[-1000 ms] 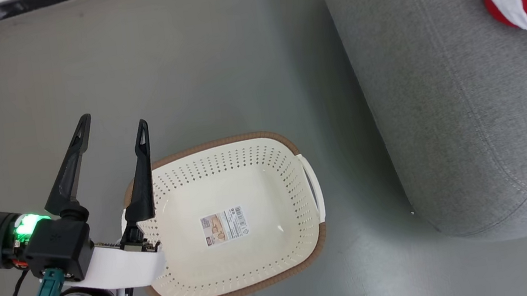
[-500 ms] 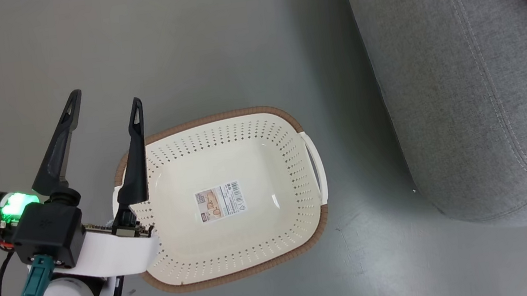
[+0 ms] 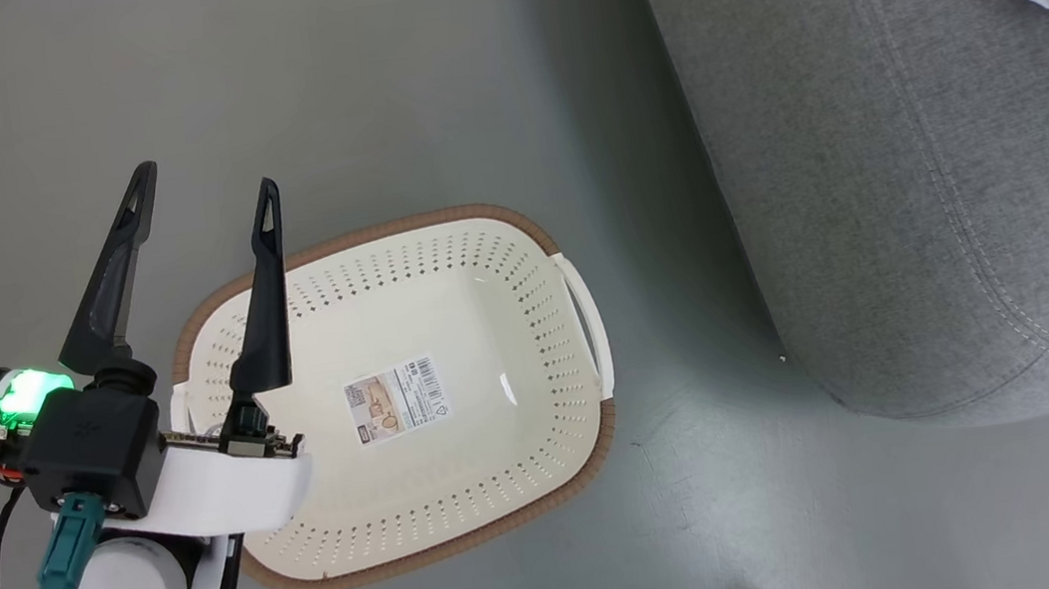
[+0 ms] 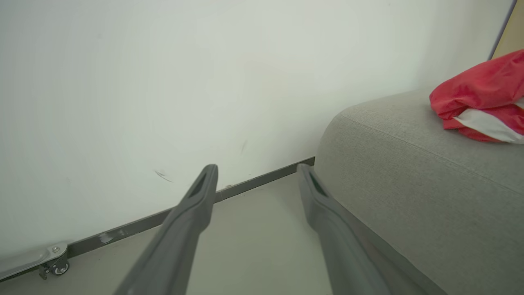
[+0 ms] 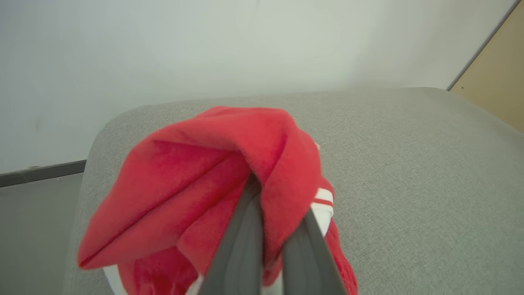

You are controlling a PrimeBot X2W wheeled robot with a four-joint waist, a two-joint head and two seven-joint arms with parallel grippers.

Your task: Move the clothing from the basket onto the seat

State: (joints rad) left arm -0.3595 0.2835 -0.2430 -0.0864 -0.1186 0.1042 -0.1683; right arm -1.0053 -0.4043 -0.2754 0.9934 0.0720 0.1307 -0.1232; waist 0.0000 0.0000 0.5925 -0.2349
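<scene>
Jaws of right gripper (image 5: 276, 196) pinching fold of clothing (image 5: 196, 176), bundle hanging over seat (image 5: 409, 164), cushion lying straight below. Left gripper (image 3: 206, 178) idling, jaws spread, empty, well off seat.

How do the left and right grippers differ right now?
The left gripper is open and empty; the right gripper is shut on the red clothing. The left gripper hangs by the empty basket, above the floor; the right gripper is over the seat. Both are dark, long and two-fingered.
</scene>
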